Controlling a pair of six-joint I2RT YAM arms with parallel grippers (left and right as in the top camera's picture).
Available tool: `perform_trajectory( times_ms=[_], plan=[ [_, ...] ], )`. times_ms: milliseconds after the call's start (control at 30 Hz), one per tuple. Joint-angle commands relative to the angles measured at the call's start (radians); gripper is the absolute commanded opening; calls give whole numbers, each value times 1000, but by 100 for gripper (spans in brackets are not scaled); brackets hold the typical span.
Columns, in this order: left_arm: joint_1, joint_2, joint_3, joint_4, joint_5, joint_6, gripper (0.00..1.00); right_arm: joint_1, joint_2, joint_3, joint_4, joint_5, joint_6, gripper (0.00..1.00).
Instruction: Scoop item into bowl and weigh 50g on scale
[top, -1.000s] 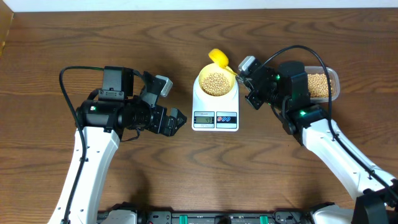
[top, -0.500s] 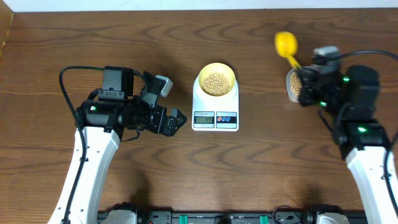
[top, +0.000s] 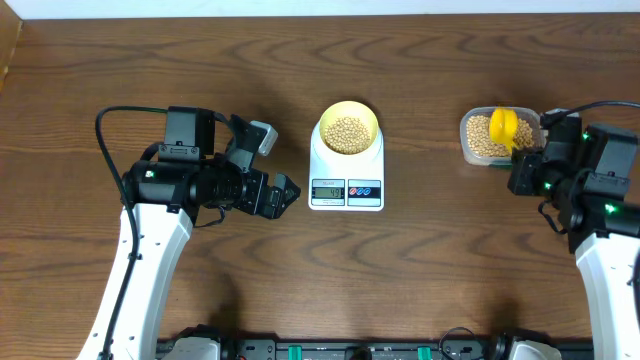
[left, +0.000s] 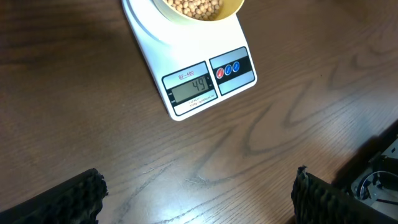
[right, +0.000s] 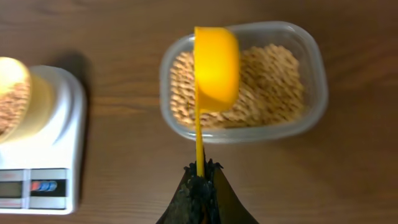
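The pale yellow bowl (top: 348, 130) holds beige beans (top: 348, 131) and sits on the white scale (top: 347, 170), whose display (left: 193, 88) reads 49. My right gripper (right: 200, 169) is shut on the thin handle of a bright yellow scoop (right: 215, 67). The scoop (top: 503, 129) hangs over a clear tub (top: 484, 137) of the same beans (right: 267, 81), to the right of the scale. My left gripper (top: 285, 192) stands wide open just left of the scale, with bare table between its fingertips (left: 84, 190).
The bowl (right: 13, 99) and scale (right: 46, 155) show at the left edge of the right wrist view. Wood table runs all around. A dark rail (top: 350, 350) lies along the front edge.
My right arm has swung the scoop away from the bowl, rightward, and now holds it over the tub. The left arm has not moved.
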Motion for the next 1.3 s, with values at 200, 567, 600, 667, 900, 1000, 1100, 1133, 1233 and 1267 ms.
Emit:
perform_trajectory(
  times_ms=[200, 567, 600, 667, 900, 1000, 1100, 1133, 1233, 1267],
  plan=[
    [5, 4, -6, -3, -9, 6, 98, -5, 111, -3, 0, 71, 11, 2],
    [5, 4, -6, -3, -9, 6, 98, -4, 193, -3, 95, 10, 123, 1],
    [5, 4, -6, -3, -9, 6, 98, -4, 193, -3, 95, -15, 123, 1],
    [5, 4, -6, -3, -9, 6, 98, -4, 193, -3, 95, -75, 123, 1],
    [5, 4, -6, -3, -9, 6, 98, -4, 193, -3, 94, -173, 123, 1],
    [5, 4, -6, -3, -9, 6, 98, -4, 193, -3, 94, -173, 123, 1],
    [5, 4, -6, -3, -9, 6, 98, -4, 193, -3, 96, -168, 123, 1],
    [5, 4, -6, -3, -9, 6, 98, -4, 193, -3, 96, -160, 123, 1],
    [5, 4, -6, -3, -9, 6, 98, -5, 193, -3, 95, -129, 124, 1],
    [5, 4, -6, -3, -9, 6, 98, -5, 192, -3, 95, -124, 124, 1]
  ],
)
